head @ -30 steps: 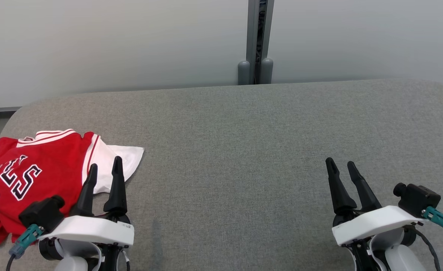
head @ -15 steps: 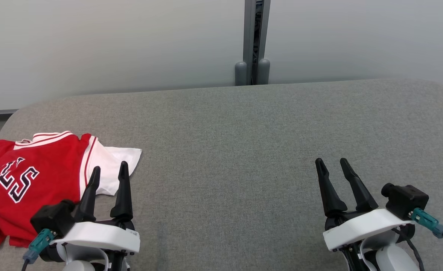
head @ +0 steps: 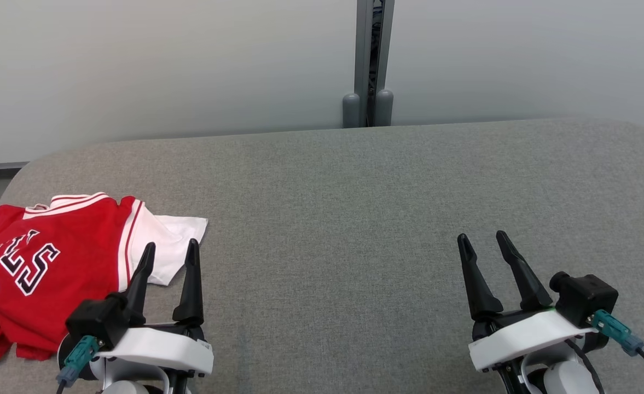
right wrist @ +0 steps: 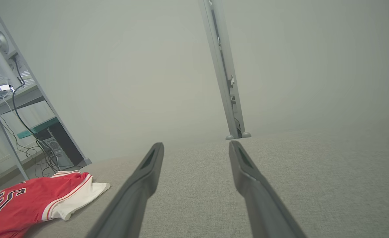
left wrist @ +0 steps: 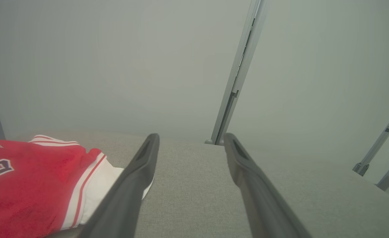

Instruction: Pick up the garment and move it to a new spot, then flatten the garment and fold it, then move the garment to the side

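At the lower left of the head view lies the garment [head: 64,262], a red jersey with white trim and a white sleeve spread toward frame centre; its front carries dark letters edged in white, turned sideways, of which an S reads clearly while the rest are creased or cut by the frame edge; it lies loosely folded, rumpled at its lower hem, on a grey table [head: 354,208]; the left gripper [head: 170,243] stands at the bottom left, jaws apart, one fingertip before the sleeve's edge, contact unclear; the right gripper [head: 481,235] sits lower right, jaws likewise apart, well apart from the garment.
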Available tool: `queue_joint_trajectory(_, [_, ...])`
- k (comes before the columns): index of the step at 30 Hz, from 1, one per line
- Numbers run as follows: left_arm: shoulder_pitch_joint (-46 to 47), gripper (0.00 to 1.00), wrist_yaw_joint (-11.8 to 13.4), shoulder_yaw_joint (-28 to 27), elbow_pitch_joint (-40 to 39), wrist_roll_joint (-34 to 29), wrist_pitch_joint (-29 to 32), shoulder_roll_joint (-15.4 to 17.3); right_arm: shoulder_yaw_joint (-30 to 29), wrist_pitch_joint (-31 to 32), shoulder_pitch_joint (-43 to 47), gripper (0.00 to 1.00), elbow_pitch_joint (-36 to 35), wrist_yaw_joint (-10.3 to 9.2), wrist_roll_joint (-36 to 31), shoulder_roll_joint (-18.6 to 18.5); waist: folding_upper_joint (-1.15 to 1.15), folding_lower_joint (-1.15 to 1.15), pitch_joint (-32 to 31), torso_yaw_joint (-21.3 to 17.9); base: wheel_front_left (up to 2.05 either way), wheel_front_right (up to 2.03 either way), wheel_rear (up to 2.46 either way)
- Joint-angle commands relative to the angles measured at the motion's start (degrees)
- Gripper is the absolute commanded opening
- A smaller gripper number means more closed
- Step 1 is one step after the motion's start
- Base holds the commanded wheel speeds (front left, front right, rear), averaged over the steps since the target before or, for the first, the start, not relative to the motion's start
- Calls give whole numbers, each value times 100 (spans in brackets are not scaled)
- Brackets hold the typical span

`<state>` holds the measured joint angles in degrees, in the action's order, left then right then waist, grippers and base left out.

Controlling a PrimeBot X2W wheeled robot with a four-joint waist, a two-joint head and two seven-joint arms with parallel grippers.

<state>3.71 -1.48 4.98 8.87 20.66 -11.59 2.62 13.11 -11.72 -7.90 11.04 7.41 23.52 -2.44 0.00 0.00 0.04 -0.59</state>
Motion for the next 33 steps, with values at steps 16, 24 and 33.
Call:
queue_joint_trajectory(16, [-86,100,154,-10,17,-636,-221,35,-30,-219,52,100,35,13,-688,-63,0,0,-7,16,0,0,0])
queue_joint_trajectory(24, [-130,100,220,19,-17,-999,-320,37,32,-316,100,100,72,13,-1067,-67,0,0,-20,19,0,0,0])
queue_joint_trajectory(33, [-160,100,284,42,-14,-1145,-370,38,73,-361,113,100,107,13,-1216,-69,0,0,3,39,0,0,0])
